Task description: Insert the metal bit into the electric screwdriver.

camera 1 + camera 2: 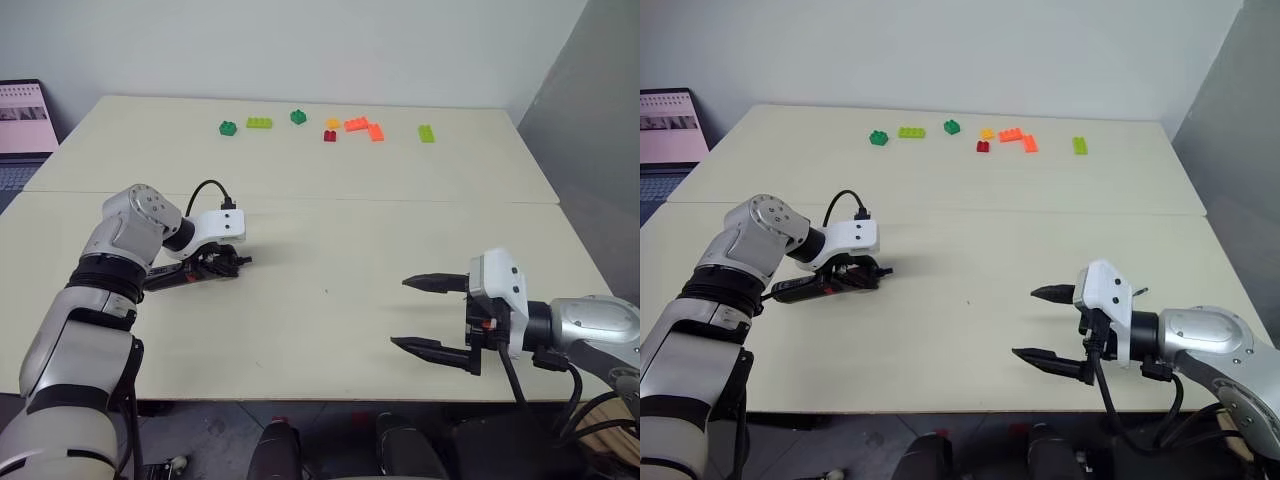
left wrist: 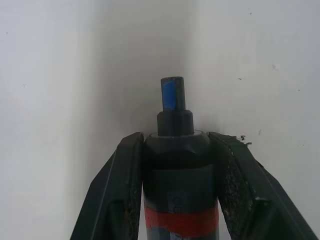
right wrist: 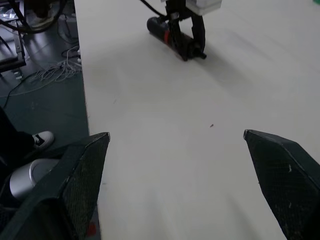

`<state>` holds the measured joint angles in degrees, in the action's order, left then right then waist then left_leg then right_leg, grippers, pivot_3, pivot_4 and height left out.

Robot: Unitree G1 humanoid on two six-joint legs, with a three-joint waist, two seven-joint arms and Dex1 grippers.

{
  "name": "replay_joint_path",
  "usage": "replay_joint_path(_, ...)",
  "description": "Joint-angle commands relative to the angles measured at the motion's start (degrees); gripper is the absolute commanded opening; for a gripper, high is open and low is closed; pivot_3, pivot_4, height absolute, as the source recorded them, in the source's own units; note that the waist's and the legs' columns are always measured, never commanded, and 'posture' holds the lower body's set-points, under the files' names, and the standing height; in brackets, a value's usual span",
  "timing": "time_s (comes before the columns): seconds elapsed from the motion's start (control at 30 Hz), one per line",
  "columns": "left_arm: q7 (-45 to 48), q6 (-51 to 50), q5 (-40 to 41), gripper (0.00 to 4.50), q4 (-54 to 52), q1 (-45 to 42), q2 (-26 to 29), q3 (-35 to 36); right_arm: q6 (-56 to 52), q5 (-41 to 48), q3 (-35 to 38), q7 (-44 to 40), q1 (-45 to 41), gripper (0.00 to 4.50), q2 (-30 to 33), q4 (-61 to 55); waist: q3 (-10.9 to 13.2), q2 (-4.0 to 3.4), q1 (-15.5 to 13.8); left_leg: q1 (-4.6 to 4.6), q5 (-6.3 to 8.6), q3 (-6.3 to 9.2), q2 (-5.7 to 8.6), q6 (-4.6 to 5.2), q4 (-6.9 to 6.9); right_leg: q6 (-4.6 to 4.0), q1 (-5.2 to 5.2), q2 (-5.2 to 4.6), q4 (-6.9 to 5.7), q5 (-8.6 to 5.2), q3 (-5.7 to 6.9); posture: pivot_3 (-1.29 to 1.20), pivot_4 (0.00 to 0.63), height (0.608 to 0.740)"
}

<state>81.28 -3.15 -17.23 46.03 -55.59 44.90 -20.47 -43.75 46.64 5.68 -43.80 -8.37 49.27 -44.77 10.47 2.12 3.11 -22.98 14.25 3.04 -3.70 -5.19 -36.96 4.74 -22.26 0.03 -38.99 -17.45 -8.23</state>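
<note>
While the slim, pen-shaped electric screwdriver (image 2: 176,190), dark-bodied with a red band and a narrow black nose, lay on the pale, matt counter (image 1: 340,210), the left hand (image 1: 226,264) was clamped around its barrel. Both black fingers (image 2: 120,200) pressed against the sides just ahead of the red band. From the head views the tool's long axis ran roughly level along the counter, its rear end trailing back under the left forearm and its nose pointing toward the middle of the counter.

Well apart from it, the right hand (image 1: 418,314) hovered near the counter's front edge with its two pointed black fingers (image 3: 282,170) spread wide and nothing between them, aimed leftward across the surface toward the screwdriver. The thin metal bit could not be made out on the counter. A small blue-tinted stub stood at the tool's nose, too unclear to identify.

Smooth plastic building bricks (image 1: 355,125), green, orange and red, sat scattered along the far side, clear of both hands. Judging by this, the screwdriver was secured but the bit remained to be found and brought nose-on along that axis.
</note>
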Motion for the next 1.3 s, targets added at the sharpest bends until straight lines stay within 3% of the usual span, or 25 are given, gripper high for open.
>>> replay_joint_path(0.03, -0.08, 0.4, -0.41, 1.66, -0.78, 0.28, -0.2, -0.37, 2.39, 1.37, 2.25, -0.98, -0.79, 4.5, -0.53, -0.37, 0.0, 0.0, 0.0, 0.0, 0.0, 0.0, 0.0, 0.0, 0.0, 0.0, 0.0, 0.0, 0.0, 0.0, 0.0, 0.0, 0.15, 0.74)
replay_joint_path(0.93, 3.62, 0.56, 2.73, 1.66, -6.72, 1.13, 2.05, 1.89, 3.87, 3.01, 4.79, -2.65, -1.37, 4.5, 0.31, 0.85, 0.0, -0.01, -0.06, -0.01, 0.0, 0.02, 0.0, 0.0, 0.0, -0.01, 0.0, -0.01, 0.01, 0.0, 0.03, 0.0, 0.15, 0.74)
replay_joint_path(1.13, 5.61, -8.05, 8.76, 1.66, -14.09, -1.37, -0.28, 5.58, 3.34, 3.97, 6.47, -2.47, -1.6, 4.5, 0.66, 1.56, 0.01, 0.0, -0.08, -0.06, 0.0, 0.05, 0.0, 0.0, 0.0, -0.01, -0.02, -0.01, 0.02, 0.0, 0.06, 0.0, 0.15, 0.74)
replay_joint_path(1.3, 2.0, -17.6, 15.58, 1.66, -21.44, -3.01, -6.05, 9.62, 2.64, 5.26, 8.87, -1.51, -1.04, 4.5, 1.33, 1.87, 0.01, 0.02, -0.63, -0.08, 0.0, 0.07, 0.0, 0.0, -0.02, -0.01, -0.01, -0.02, 0.02, 0.0, 0.09, 0.0, 0.15, 0.74)
